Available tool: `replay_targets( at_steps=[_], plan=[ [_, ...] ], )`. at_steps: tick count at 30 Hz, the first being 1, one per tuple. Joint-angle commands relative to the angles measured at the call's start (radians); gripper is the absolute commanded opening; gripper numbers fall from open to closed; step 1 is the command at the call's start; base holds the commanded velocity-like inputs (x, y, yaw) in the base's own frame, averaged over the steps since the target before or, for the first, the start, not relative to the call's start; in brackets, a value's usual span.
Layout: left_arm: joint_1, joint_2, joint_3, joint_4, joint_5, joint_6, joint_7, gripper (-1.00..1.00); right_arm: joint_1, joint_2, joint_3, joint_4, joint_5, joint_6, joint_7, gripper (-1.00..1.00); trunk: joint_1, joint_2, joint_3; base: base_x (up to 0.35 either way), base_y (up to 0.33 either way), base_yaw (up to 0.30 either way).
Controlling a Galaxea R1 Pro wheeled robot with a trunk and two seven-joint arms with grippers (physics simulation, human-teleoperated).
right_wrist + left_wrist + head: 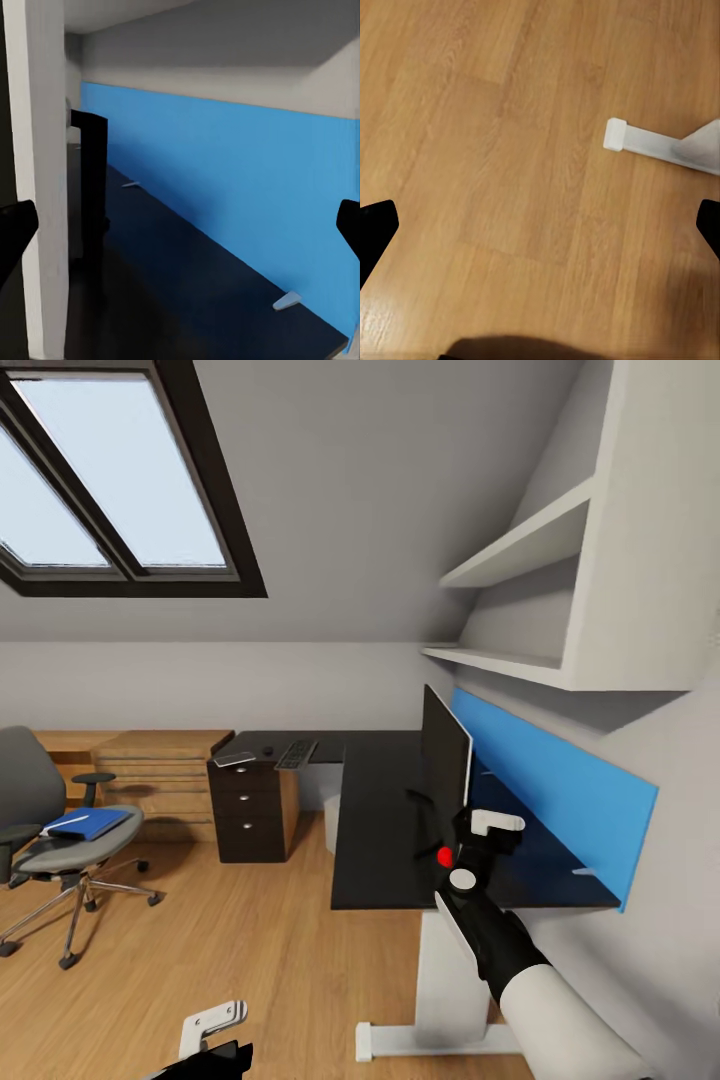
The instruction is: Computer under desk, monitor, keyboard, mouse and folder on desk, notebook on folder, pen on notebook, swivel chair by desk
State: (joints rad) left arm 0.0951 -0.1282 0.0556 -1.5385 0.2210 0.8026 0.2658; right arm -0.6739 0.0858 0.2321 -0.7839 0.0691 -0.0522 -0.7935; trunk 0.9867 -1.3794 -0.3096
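Head view first: the right gripper is up over the near end of the black desk, right beside the monitor, which stands upright and edge-on on the desk in front of the blue back panel. From the right wrist view the jaws are spread wide with nothing between them, the two dark fingertips sitting at opposite edges of the picture, the monitor's white back close alongside and its black stand on the glossy desk surface.

Over on the far wing of the desk, the keyboard lies flat, with the small dark mouse just beside it and what looks like the notebook near the corner, above a dark drawer unit. The swivel chair stands well apart from the desk on the wood floor, and the blue folder lies on its seat.

Down low, the left gripper hangs above the floor. The left wrist view shows its jaws wide apart too, holding nothing, looking down on floorboards and the white foot of a desk leg.
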Motion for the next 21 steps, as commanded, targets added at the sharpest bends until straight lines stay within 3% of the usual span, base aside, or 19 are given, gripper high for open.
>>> replay_targets(
  at_steps=[1, 9, 21],
  plan=[
    [0.0, -0.001, 0.001, -0.002, 0.011, 0.002, 0.007, 1.0, -0.001, 0.0, 0.001, 0.002, 0.001, -0.003, -0.004, 1.0, 0.0, -0.001, -0.001, -0.03, -0.031, 0.0],
    [0.0, -0.001, 0.001, -0.003, 0.011, 0.001, 0.007, 1.0, -0.001, 0.0, 0.001, 0.002, 0.001, -0.003, -0.004, 1.0, 0.0, -0.001, -0.001, -0.056, -0.099, 0.0],
    [0.0, -0.001, 0.001, -0.003, 0.011, 0.003, 0.007, 1.0, -0.001, -0.001, 0.002, 0.002, 0.001, -0.003, -0.002, 1.0, 0.0, -0.001, -0.001, -0.003, -0.009, 0.0]
  ],
)
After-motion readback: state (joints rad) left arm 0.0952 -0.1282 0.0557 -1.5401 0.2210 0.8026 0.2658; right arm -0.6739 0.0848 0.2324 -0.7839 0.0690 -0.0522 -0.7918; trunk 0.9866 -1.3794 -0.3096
